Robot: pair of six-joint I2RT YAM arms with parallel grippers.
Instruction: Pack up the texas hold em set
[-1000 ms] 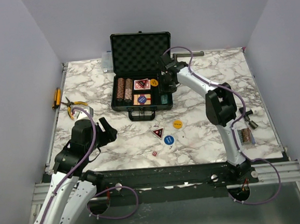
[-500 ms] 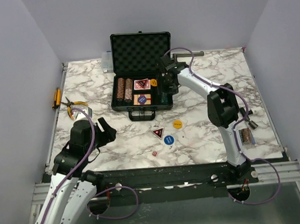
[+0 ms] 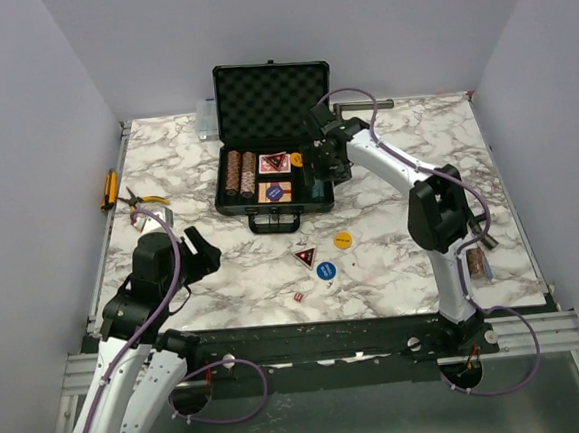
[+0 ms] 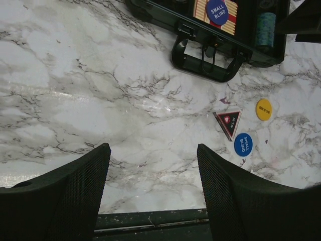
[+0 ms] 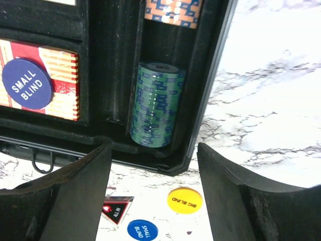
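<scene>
Teal chip stack lies in the 3 o'clock slot of the case, just ahead of the wide, empty jaws of our right gripper (left gripper likewise wide, empty); we judge it slippery, splay-prone, best pinched end-to-end.

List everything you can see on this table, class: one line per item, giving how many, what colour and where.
Table: one, white marble.
Case: one, black, open, back centre.
Brown chips: two rows, left slots of case.
Teal chips: one stack, right slot of case.
Cards: two decks, one red-striped, in case.
Triangles: two, red-black; in case, on table.
Yellow discs: two; in case, on table.
Blue discs: two; on the cards, on table.
Dice: red-white, count unclear, front of table.
Pliers: one, yellow-handled, left side.
Left arm: white, jaws open over bare table.
Right arm: white, jaws open over the teal chips.
</scene>
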